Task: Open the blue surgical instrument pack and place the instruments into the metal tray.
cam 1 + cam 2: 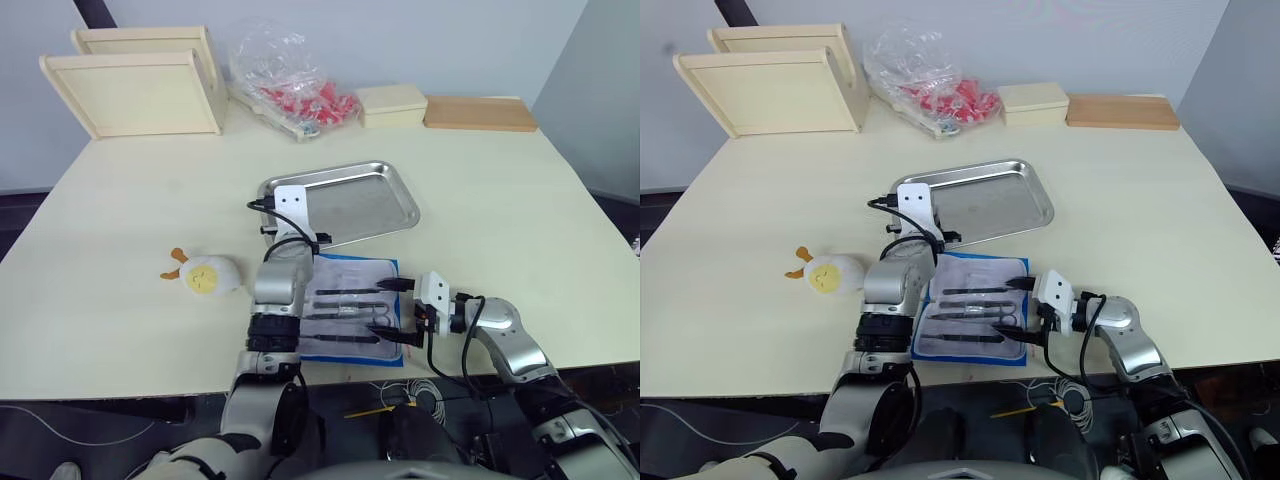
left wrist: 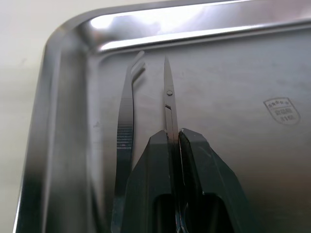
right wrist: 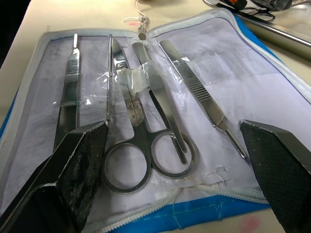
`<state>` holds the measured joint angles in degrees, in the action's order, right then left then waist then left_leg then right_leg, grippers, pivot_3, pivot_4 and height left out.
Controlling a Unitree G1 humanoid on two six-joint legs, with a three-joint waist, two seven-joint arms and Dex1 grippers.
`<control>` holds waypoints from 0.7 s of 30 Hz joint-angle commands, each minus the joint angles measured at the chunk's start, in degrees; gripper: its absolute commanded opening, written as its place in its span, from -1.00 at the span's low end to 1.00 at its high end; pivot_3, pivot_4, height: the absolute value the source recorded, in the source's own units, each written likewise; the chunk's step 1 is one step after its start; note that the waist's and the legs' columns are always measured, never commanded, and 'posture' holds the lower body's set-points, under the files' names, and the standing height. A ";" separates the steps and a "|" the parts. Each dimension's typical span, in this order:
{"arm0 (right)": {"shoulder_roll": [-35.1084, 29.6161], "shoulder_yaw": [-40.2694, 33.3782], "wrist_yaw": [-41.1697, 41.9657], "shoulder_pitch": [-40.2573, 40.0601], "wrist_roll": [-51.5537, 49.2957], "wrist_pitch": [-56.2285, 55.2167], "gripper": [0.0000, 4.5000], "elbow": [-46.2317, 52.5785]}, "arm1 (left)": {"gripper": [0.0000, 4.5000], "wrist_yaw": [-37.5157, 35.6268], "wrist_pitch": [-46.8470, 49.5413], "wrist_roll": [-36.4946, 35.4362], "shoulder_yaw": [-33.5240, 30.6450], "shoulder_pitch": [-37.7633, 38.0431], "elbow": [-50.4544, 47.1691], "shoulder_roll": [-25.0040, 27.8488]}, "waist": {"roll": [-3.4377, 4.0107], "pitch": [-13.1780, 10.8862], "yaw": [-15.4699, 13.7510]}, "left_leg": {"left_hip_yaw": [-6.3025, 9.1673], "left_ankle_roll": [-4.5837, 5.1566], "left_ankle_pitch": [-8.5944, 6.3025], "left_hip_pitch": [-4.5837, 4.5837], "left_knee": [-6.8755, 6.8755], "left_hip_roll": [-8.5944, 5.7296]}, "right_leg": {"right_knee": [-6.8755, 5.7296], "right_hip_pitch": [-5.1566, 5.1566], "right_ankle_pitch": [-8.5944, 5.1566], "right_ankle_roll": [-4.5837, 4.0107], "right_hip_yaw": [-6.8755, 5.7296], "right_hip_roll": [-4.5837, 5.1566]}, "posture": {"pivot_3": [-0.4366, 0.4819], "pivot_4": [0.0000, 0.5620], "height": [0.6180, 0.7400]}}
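Note:
The blue surgical instrument pack lies open near the table's front edge. Several instruments rest on its pale lining, among them ring-handled scissors, forceps and a flat steel handle. My right gripper is open at the pack's right side, its fingers spread wide around the scissors' rings without touching them. Just beyond the pack is the metal tray. Over the tray's left end, my left gripper is shut on slim scissors. Tweezers lie in the tray beside them.
A small yellow-and-white plush toy lies left of the pack. Along the back edge are pale wooden trays, a crinkled clear bag of red items, a pale box and a wooden board.

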<state>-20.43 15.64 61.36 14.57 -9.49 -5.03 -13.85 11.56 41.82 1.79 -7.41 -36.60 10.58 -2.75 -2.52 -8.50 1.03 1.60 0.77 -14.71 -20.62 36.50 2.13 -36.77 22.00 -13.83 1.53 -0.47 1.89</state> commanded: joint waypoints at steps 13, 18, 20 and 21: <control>-0.26 4.25 -0.40 -4.20 3.96 3.45 1.00 -5.87 | 0.16 2.11 -0.43 -1.63 -1.55 -1.71 1.27 -1.09 | 0.00 0.01 0.00 | 0.00 -0.01 0.00 0.01 0.00 0.00 | 0.00 -0.01 0.00 0.00 -0.01 0.00 | -0.05 -0.47 1.00; -0.32 4.30 -0.47 -4.34 3.97 3.43 1.00 -5.83 | 0.98 1.95 -0.55 -2.25 -1.57 -1.78 0.90 -1.08 | 0.01 0.01 0.00 | 0.01 -0.02 0.00 0.01 0.00 0.00 | 0.00 -0.01 0.00 0.00 -0.01 0.00 | -0.05 -0.47 1.00; -0.34 4.31 -0.46 -4.36 3.97 3.41 1.00 -5.83 | 0.98 1.42 -0.87 -2.53 -1.26 -1.80 0.39 -1.01 | 0.01 0.01 0.00 | 0.01 -0.02 0.00 0.01 0.00 0.00 | 0.00 -0.01 0.00 0.00 -0.01 0.00 | -0.05 -0.47 1.00; -0.31 4.31 -0.44 -4.25 3.99 3.39 1.00 -5.96 | 0.98 0.65 -1.41 -2.99 -1.03 -1.93 0.06 -1.00 | 0.01 0.01 0.00 | 0.01 -0.02 0.00 0.00 0.00 0.00 | 0.00 -0.01 0.00 0.00 -0.02 0.00 | -0.05 -0.47 1.00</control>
<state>-20.46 15.64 60.93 14.42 -9.49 -5.04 -13.73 13.26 41.69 -0.28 -9.06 -37.91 12.37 -3.48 -2.52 -8.49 1.02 1.62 0.75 -14.71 -20.61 36.49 2.13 -36.77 21.99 -13.83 1.53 -0.49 1.90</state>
